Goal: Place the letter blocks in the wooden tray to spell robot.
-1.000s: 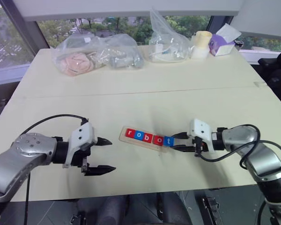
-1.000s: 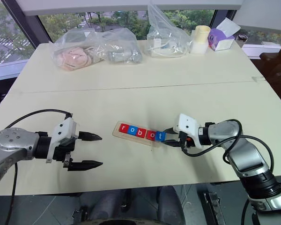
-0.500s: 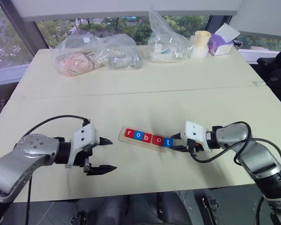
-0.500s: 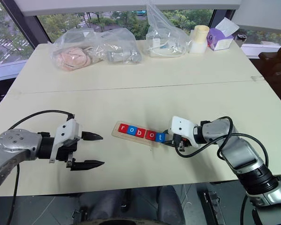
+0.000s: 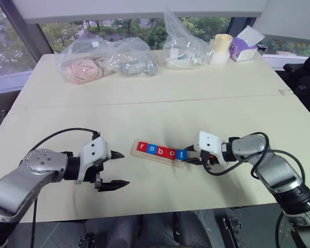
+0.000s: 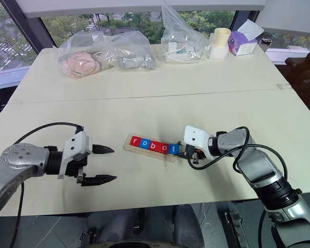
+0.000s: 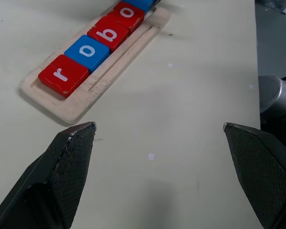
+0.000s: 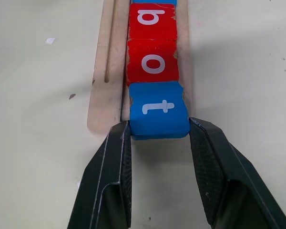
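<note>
Wooden tray point(image 5: 157, 153) lies mid-bench, near edge, letter blocks point(image 5: 161, 151) inside reading robot. Right hand point(image 8: 159, 138) pinches blue t block point(image 8: 158, 109) at tray's right end. Left hand point(image 5: 117, 169) gapes wide, empty, left of tray.

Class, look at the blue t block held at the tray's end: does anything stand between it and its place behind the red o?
Nothing visible does. The right gripper is shut on the blue t block, which already sits against the red o block at the end of the wooden tray.
</note>
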Controlling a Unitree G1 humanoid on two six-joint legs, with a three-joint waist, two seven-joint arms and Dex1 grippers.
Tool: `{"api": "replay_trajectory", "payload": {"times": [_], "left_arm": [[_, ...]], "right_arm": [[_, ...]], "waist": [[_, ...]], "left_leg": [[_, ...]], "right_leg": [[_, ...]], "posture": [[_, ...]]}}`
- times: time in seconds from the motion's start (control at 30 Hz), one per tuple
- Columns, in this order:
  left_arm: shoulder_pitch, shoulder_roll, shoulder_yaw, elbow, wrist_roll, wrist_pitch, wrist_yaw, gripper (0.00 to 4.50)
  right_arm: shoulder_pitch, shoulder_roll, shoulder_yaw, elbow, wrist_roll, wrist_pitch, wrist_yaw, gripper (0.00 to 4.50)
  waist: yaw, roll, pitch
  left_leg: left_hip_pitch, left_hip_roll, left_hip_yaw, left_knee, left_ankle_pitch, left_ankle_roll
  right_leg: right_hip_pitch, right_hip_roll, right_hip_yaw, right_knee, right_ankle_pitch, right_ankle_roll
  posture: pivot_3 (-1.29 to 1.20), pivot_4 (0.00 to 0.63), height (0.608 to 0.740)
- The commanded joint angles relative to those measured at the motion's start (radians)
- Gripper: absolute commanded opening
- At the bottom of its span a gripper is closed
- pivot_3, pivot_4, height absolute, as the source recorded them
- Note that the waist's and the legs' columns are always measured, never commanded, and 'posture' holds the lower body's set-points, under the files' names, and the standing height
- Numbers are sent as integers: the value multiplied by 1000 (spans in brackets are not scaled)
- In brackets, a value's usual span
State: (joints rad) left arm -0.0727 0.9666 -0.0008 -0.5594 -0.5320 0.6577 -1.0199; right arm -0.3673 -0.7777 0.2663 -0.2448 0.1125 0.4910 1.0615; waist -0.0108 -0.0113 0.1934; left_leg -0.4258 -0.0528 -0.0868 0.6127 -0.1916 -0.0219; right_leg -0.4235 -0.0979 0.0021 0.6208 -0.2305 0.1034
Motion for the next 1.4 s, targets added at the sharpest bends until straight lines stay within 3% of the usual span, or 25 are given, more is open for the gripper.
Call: {"api": "replay_trajectory", "payload": {"times": [0.03, 0.4, 0.6, 0.63, 0.93, 1.07, 1.27, 1.4], "left_arm": [[-7, -12, -11, 6, 19, -31, 2, 4500], [-20, -33, -36, 42, 59, -62, -4, 4500], [-16, -38, -35, 55, 73, -75, -8, 4500], [-15, -38, -36, 58, 74, -77, -8, 4500], [-32, -47, -28, 80, 76, -81, -11, 4500], [-86, -144, 105, 85, -114, 58, 72, 4500], [-73, -220, 289, 105, -283, 201, 212, 4500], [-7, -248, 351, 76, -292, 205, 287, 4500]], "right_arm": [[-11, 20, 2, -53, 5, 27, -21, 1140], [-14, 30, 4, -51, 0, 29, -39, 1140], [-24, 47, -3, -52, 0, 13, -53, 4134], [-30, 51, -12, -50, 2, 13, -60, 4396], [-81, 121, -125, -3, 88, 108, -144, 4396], [-66, 166, -175, 49, 56, 98, -269, 4396], [-24, 242, -390, -73, 211, 235, -385, 4396], [65, 243, -460, -189, 284, 294, -414, 4396]], "waist": [[0, 0, 0], [0, 0, 0], [0, 0, 0], [0, 0, 0], [0, 0, 0], [3, -1, 0], [-2, -1, 0], [-2, -1, 0]], "left_leg": [[0, 0, 0, 0, 0, 0], [0, 0, 0, 0, 0, 0], [0, 0, 0, 0, 0, 0], [0, 0, 0, 0, 0, 0], [0, 0, 0, 1, 0, 0], [0, 0, -1, 2, 0, 0], [2, 0, -1, 2, 0, 0], [2, 0, -1, 2, 0, 0]], "right_leg": [[0, 0, 0, 0, 0, 0], [0, 0, 0, 0, 0, 0], [0, 0, 0, 1, 0, 0], [0, 0, 0, 1, 0, 0], [0, 0, 0, 3, 0, 0], [0, 0, 0, 4, 0, 0], [-1, 0, 1, 8, 0, 1], [-1, 1, 1, 9, 0, 1]], "posture": [[0, 150, 740], [0, 150, 740], [0, 150, 740], [0, 150, 740], [0, 150, 740], [0, 150, 740], [0, 150, 740], [0, 150, 740]]}}
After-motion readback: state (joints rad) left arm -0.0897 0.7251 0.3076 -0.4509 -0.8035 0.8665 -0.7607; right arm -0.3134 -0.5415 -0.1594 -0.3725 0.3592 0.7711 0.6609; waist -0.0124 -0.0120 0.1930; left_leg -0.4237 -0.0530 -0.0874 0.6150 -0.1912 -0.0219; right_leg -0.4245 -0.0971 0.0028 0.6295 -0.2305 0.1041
